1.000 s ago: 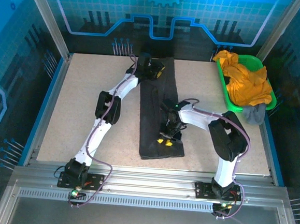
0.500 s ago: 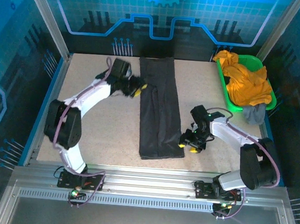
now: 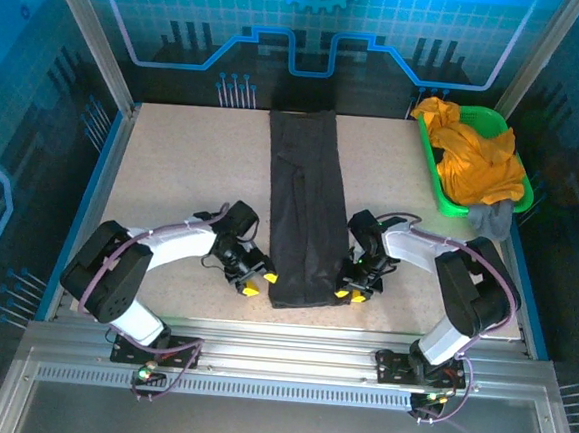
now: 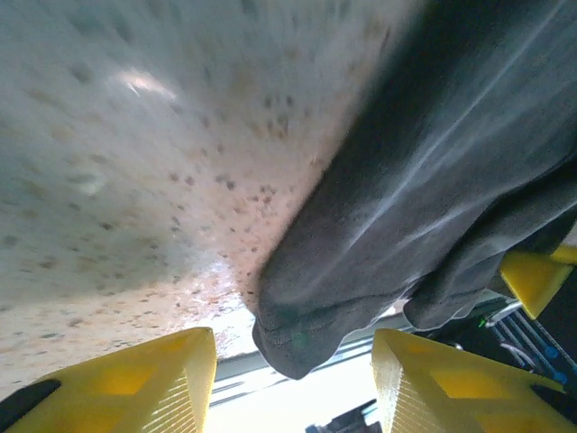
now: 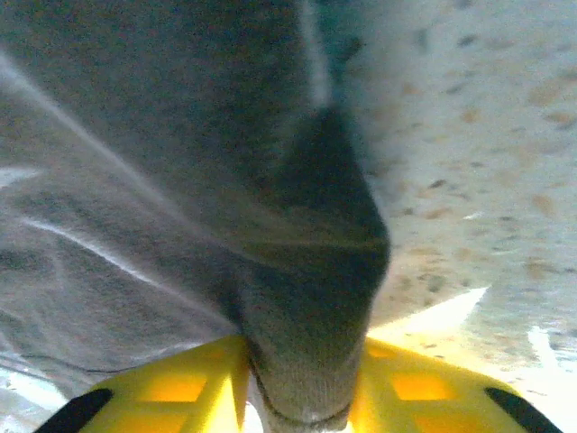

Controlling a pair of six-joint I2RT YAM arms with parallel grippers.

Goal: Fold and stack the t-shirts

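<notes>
The dark charcoal t-shirt (image 3: pixel 305 213) lies on the table as a long narrow strip running from far to near. My left gripper (image 3: pixel 260 282) is low at the strip's near left corner. In the left wrist view it (image 4: pixel 293 361) is open, and the cloth corner (image 4: pixel 306 325) hangs between the yellow fingers (image 4: pixel 144 379) without touching them. At the near right corner, my right gripper (image 3: pixel 351 295) is shut on the cloth. In the right wrist view its (image 5: pixel 302 379) yellow fingers (image 5: pixel 180 383) pinch a bunched fold of the dark t-shirt (image 5: pixel 306 298).
A green basket (image 3: pixel 435 180) at the far right holds mustard-orange t-shirts (image 3: pixel 475 156). A lighter grey one (image 3: pixel 490 220) hangs over its near side. The table's near edge and a metal rail (image 3: pixel 289 352) run just on the near side of both grippers. Speckled tabletop (image 3: pixel 182 178) lies left of the strip.
The left arm swung down to the strip's near end. The left gripper came from the far left side to the near left corner. The right gripper moved onto the near right corner and closed on it.
</notes>
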